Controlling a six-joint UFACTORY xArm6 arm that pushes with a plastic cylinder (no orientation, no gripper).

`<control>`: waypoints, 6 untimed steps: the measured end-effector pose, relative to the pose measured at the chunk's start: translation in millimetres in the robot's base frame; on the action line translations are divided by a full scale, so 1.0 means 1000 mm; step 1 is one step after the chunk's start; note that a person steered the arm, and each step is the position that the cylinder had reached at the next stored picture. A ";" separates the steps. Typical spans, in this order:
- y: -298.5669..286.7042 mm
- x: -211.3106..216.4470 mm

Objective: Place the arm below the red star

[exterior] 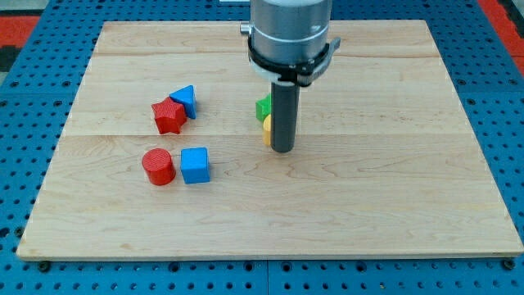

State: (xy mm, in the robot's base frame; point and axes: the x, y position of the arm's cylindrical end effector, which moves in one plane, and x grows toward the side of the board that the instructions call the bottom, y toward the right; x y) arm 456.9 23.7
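The red star (169,115) lies on the wooden board (368,197) at the view's left of centre, touching a blue triangular block (185,100) at its upper right. My tip (282,149) rests on the board well to the view's right of the star and slightly lower. Below the star sit a red cylinder (158,166) and a blue cube (195,165), side by side. A green block (264,107) and a yellow block (267,129) are partly hidden behind the rod, just left of it.
The arm's grey wrist (291,33) hangs over the board's top middle. A blue pegboard surface (499,98) surrounds the board on all sides.
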 end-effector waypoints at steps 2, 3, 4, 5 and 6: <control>0.000 -0.069; 0.000 -0.097; 0.000 -0.114; 0.000 -0.135; 0.000 -0.133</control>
